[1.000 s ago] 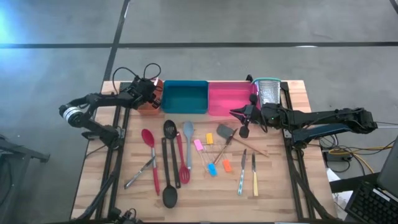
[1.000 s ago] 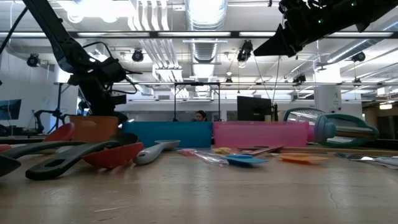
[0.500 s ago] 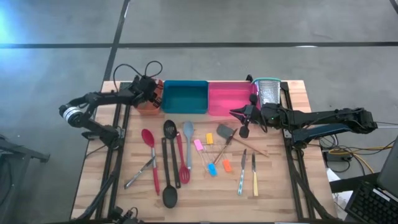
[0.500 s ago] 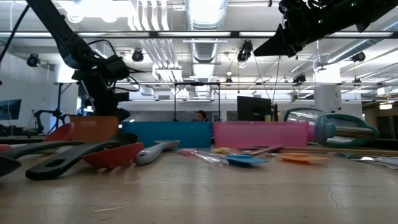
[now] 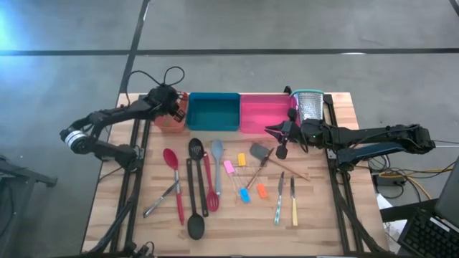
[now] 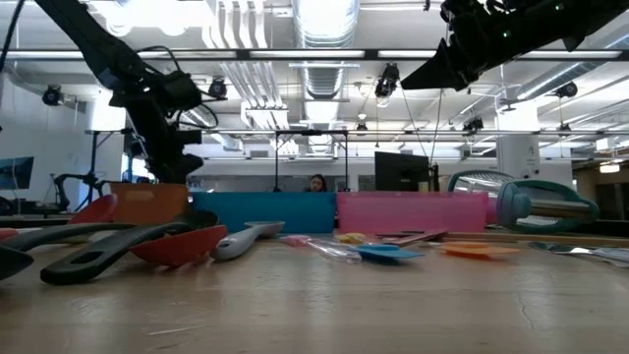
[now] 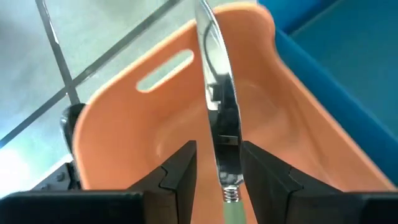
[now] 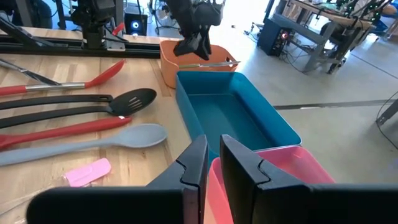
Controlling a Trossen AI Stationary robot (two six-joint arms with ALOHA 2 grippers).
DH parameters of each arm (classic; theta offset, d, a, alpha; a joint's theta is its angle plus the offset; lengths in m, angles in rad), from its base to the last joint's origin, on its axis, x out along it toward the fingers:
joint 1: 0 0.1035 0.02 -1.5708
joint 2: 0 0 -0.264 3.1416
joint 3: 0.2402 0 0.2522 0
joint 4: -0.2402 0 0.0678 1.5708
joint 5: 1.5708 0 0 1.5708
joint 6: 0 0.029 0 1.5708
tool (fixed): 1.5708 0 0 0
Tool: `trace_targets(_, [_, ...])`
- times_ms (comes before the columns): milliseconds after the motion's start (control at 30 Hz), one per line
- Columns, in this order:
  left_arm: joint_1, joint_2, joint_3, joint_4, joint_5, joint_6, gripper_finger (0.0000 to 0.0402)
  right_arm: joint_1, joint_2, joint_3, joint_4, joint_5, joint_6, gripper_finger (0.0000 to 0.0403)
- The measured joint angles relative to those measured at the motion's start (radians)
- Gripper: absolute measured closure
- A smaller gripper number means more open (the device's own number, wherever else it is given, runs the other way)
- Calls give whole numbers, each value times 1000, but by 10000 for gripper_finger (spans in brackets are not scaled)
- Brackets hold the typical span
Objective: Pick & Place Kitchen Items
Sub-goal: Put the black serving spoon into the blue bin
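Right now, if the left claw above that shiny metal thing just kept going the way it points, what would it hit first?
Probably the inside of the orange tray. The left gripper, part open above a metal utensil, points down into it; depth is hard to judge.

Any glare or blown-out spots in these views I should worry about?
High view: bright glare patch on the floor, top-left corner. Low view: ceiling lights blown out. Left wrist view: the metal utensil beneath the left gripper throws mirror reflections above the orange tray.
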Motion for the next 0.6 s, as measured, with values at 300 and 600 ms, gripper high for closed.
trace_targets(300, [-14, -172, -4, -142, 69, -51, 273, 0, 0, 0, 0, 0, 0, 364])
trace_targets(600, [-96, -372, -12, -201, 293, -120, 285, 0, 0, 0, 1, 0, 3, 364])
